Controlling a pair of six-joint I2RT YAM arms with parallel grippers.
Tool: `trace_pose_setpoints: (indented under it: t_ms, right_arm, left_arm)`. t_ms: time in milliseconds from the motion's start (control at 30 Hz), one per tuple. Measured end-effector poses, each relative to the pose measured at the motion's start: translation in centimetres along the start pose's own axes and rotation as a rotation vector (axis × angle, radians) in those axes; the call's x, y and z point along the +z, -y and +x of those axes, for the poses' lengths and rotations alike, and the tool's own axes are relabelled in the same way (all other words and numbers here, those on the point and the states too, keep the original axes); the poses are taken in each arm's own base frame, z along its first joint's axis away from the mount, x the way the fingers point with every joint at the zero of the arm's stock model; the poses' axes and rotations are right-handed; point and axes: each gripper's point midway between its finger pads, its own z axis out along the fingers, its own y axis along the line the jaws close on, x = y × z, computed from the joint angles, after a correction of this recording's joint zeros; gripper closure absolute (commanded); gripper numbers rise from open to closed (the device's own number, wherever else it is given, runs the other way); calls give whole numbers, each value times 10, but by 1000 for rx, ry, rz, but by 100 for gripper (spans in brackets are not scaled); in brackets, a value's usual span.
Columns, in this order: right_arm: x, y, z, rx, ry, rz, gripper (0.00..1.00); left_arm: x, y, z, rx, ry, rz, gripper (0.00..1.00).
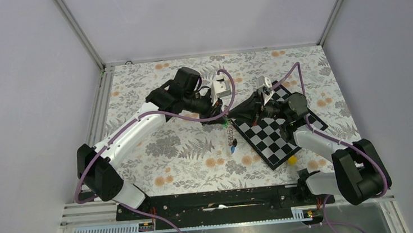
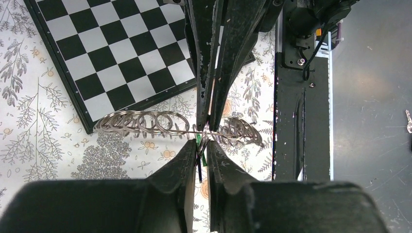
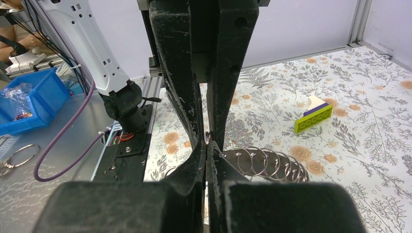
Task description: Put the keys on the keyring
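Observation:
The keyring (image 1: 230, 134) is a silver chain of linked rings, hanging above the table where both grippers meet. My left gripper (image 1: 222, 115) and right gripper (image 1: 233, 116) are tip to tip, each shut on the chain. In the left wrist view my gripper (image 2: 202, 144) pinches a ring, and the chain (image 2: 141, 124) spreads to both sides. A green key (image 2: 198, 143) and a dark key (image 2: 199, 170) sit between the fingers. A blue key (image 1: 233, 148) hangs at the chain's lower end. In the right wrist view my gripper (image 3: 207, 142) is shut on a ring, with the coils (image 3: 265, 162) to its right.
The checkerboard (image 1: 276, 133) lies right of centre, under my right arm, and shows in the left wrist view (image 2: 116, 53). A small yellow block (image 1: 291, 160) lies at its near corner. A yellow-green toy brick lies on the floral cloth. The black rail (image 1: 217, 200) runs along the near edge.

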Motion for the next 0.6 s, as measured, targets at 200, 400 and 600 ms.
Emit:
trace_pose_setpoints:
  t_ms: [200, 400, 600]
  right_arm:
    - [0, 0, 1, 7, -3, 1, 100]
    - [0, 0, 1, 8, -4, 1, 100]
    - [0, 0, 1, 9, -5, 1, 100]
  left_arm:
    - [1, 0, 3, 7, -5, 1, 100]
    - [1, 0, 3, 7, -4, 6, 100]
    - [2, 0, 4, 8, -3, 10, 100]
